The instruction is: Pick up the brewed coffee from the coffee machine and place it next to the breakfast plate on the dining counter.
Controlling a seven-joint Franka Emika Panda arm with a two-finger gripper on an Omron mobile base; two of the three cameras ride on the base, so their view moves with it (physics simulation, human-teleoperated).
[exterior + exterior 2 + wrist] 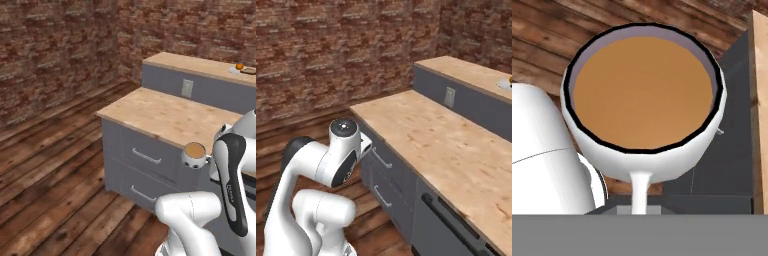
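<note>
Hand view looks straight down into the brewed coffee (643,95), a small white ceramic mug with a dark rim, filled nearly to the top with flat, light brown liquid. The mug sits upright relative to the camera, its mouth facing the lens and its handle running down toward the bottom edge, where the gripper (639,207) is pressed together on it, pinching that thin white handle. Beyond the mug lie brown wooden floor planks (542,35), and at the right edge a strip of light wood table top above a dark grey cabinet face. In the left base view the mug (195,155) hangs in the air beside the arm's forearm, its mouth turned upward and its handle pointing right toward the hand, in front of the lower table's (165,117) near edge and above its grey drawers (145,157). It touches no surface. Behind that lower table rises the dining counter (200,64), with a pale wall socket on its grey face, and at its far right end sits the breakfast plate (246,70) with toast and a small orange fruit, well apart from the mug. In the right base view the arm's wrist stands at the lower table's corner.
</note>
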